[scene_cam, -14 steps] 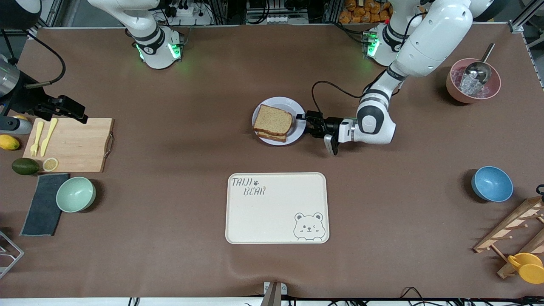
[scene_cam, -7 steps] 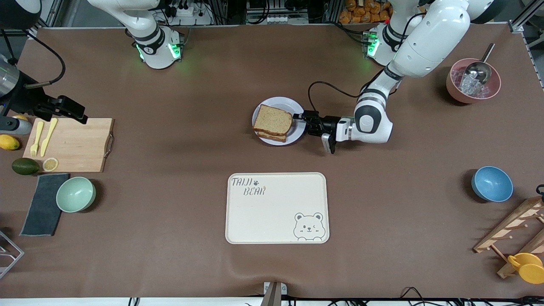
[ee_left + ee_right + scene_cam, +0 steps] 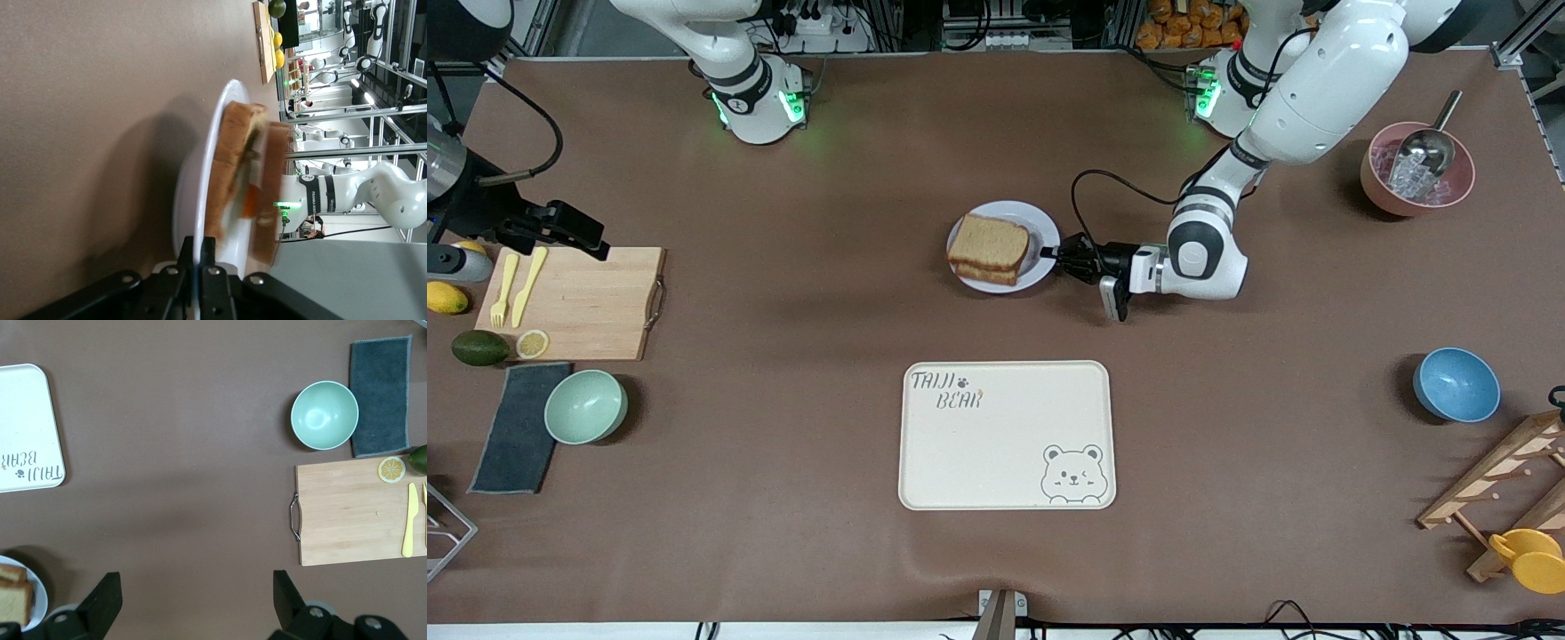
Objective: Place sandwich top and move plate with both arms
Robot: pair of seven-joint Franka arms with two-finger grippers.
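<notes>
The sandwich top (image 3: 989, 242), a brown bread slice, lies on a second slice on the pale plate (image 3: 1016, 211) mid-table. My left gripper (image 3: 1054, 252) is shut on the plate's rim at the side toward the left arm's end. In the left wrist view the fingers (image 3: 198, 250) clamp the rim (image 3: 208, 193), the top slice (image 3: 273, 187) sits above orange filling, and a shadow shows under the plate. My right gripper (image 3: 574, 233) waits open and empty over the far edge of the cutting board; its wrist view (image 3: 193, 600) shows the plate (image 3: 39, 603) in a corner.
A cream bear-print tray (image 3: 1007, 436) lies nearer the front camera than the plate. A cutting board (image 3: 578, 302) with cutlery, a green bowl (image 3: 585, 406) and a grey cloth are at the right arm's end. A blue bowl (image 3: 1456, 384) and pink bowl (image 3: 1416, 169) are at the left arm's end.
My left gripper pushed in onto the plate's rim and shut on it. The plate with the sandwich shifted slightly toward the right arm's end. The right arm has not moved.
</notes>
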